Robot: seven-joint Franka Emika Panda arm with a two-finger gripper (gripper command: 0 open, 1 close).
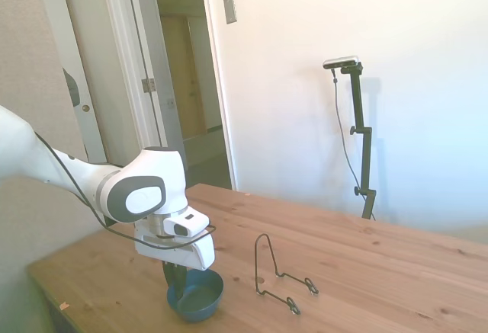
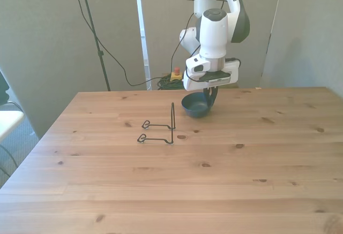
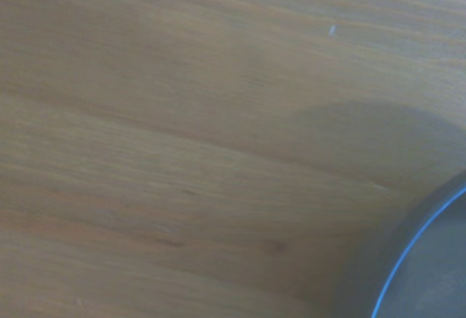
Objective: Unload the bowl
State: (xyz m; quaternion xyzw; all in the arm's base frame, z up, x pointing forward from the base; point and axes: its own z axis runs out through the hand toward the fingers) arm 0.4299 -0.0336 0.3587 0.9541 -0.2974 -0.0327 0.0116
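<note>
The small dark teal-blue bowl (image 1: 200, 299) (image 2: 194, 106) sits upright, low at the table surface, near the table's far edge in the front view. My gripper (image 1: 173, 276) (image 2: 211, 98) comes down from above and is shut on the bowl's rim, on the side at the front view's right. I cannot tell whether the bowl's base touches the wood. In the wrist view only a blurred arc of the bowl (image 3: 429, 278) shows against the wood grain.
A thin black wire rack (image 1: 278, 276) (image 2: 161, 129) stands empty on the wooden table (image 2: 214, 180), a short way from the bowl toward the front view's left. Cables and a small red-topped device (image 2: 175, 75) lie behind the table.
</note>
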